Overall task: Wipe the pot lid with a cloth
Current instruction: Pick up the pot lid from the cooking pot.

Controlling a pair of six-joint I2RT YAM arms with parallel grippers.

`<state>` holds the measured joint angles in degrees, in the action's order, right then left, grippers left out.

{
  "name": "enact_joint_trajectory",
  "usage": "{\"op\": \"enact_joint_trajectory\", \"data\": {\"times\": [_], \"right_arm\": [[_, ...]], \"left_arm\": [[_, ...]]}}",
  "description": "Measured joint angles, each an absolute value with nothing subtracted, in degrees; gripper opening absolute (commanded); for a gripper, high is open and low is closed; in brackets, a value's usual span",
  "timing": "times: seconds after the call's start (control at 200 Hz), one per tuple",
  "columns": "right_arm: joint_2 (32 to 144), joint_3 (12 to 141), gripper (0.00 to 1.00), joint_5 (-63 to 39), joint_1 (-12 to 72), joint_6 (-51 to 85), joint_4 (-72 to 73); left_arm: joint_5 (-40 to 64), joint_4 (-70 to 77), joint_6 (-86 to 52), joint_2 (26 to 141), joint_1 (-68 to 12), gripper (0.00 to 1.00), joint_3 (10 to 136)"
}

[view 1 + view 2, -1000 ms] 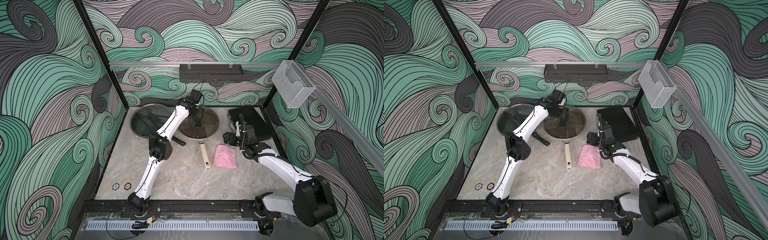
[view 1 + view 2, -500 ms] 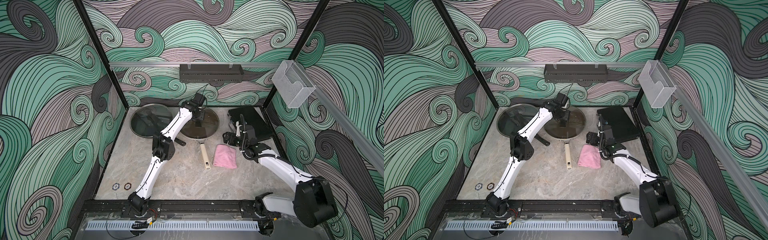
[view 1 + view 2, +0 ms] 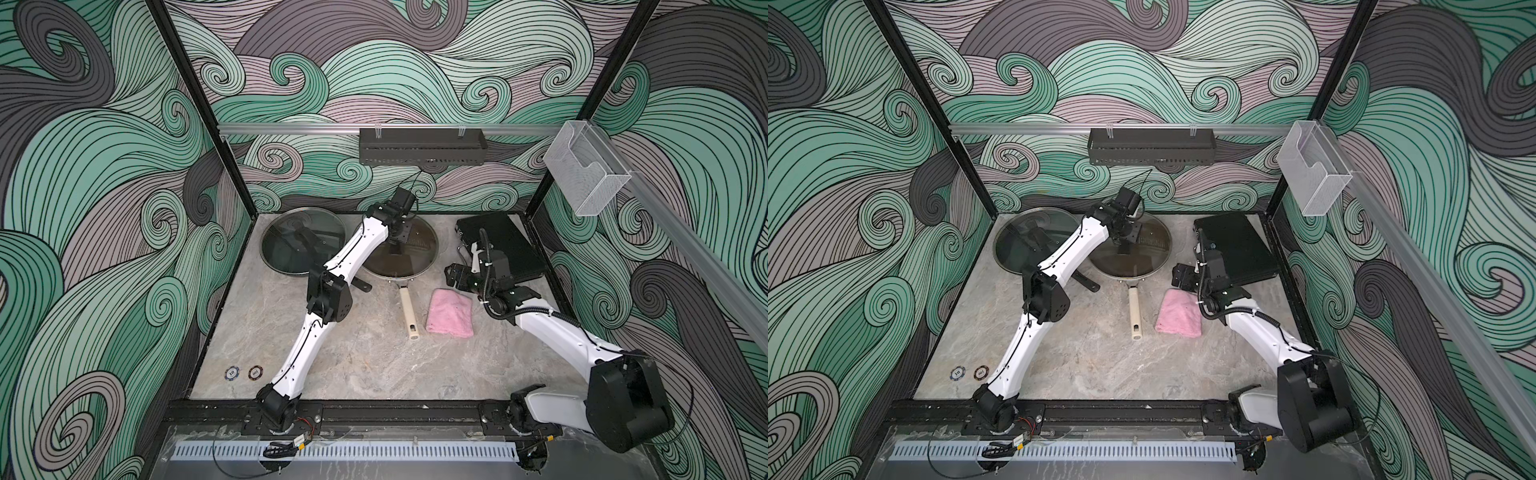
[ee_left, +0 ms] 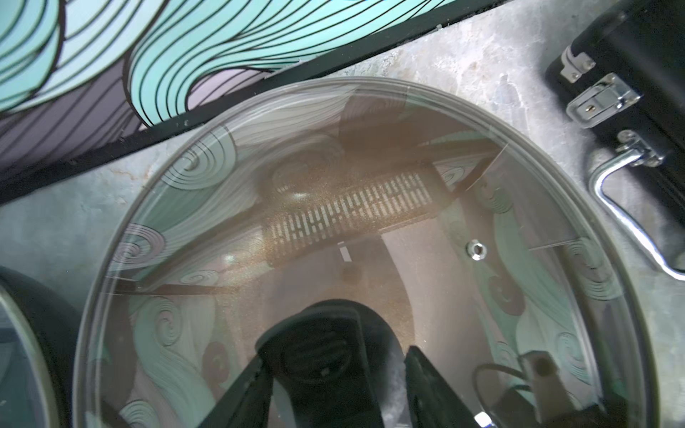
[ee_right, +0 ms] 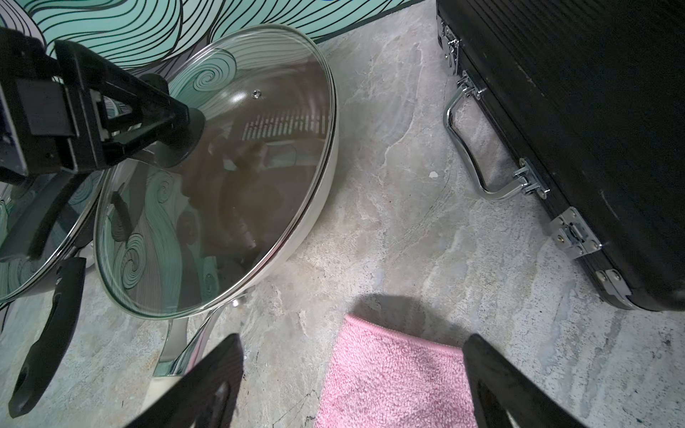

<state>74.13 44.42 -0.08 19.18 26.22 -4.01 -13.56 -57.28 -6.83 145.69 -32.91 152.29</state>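
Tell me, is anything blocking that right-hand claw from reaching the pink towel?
Nothing visible does. The right gripper hangs open just over the far edge of the cloth, with nothing between them. The black case sits off to one side, and the pan handle lies on the opposite side of the cloth.

Table (image 3: 365,365) holds cream-handled pan (image 3: 409,309), black-handled pan (image 3: 362,285), cloth (image 3: 451,312), black case (image 3: 505,245), 2 chips (image 3: 255,372).

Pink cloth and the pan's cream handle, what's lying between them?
Nothing; only a bare strip of marble tabletop separates cloth and handle, clear in both top views.
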Motion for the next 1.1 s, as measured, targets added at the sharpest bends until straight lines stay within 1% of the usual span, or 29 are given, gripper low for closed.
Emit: {"op": "enact_joint_trajectory", "data": {"times": [0.21, 0.38, 0.755, 0.921, 1.006, 1.101], "right_arm": [[74.13, 44.40, 0.92, -0.12, 19.18, 26.57, -3.92], [74.13, 44.42, 0.92, -0.23, 19.18, 26.92, -3.79], [74.13, 44.38, 0.92, -0.27, 19.18, 27.09, -3.64], [74.30, 44.31, 0.92, -0.27, 19.18, 27.18, -3.57], [74.52, 44.31, 0.92, -0.30, 19.18, 27.29, -3.46], [74.94, 44.31, 0.92, -0.32, 19.18, 27.40, -3.22]], "left_arm": [[-17.41, -58.50, -3.90, 145.77, -33.74, 0.56, 152.79], [-18.65, -59.99, -2.70, 145.75, -33.78, 0.56, 152.81], [-10.02, -60.29, -4.03, 145.73, -31.86, 0.56, 152.81], [-7.81, -60.42, -4.58, 145.73, -31.40, 0.56, 152.81], [-7.25, -60.55, -4.73, 145.73, -31.27, 0.60, 152.81], [-6.87, -60.88, -4.91, 145.73, -31.18, 0.61, 152.81]]}}
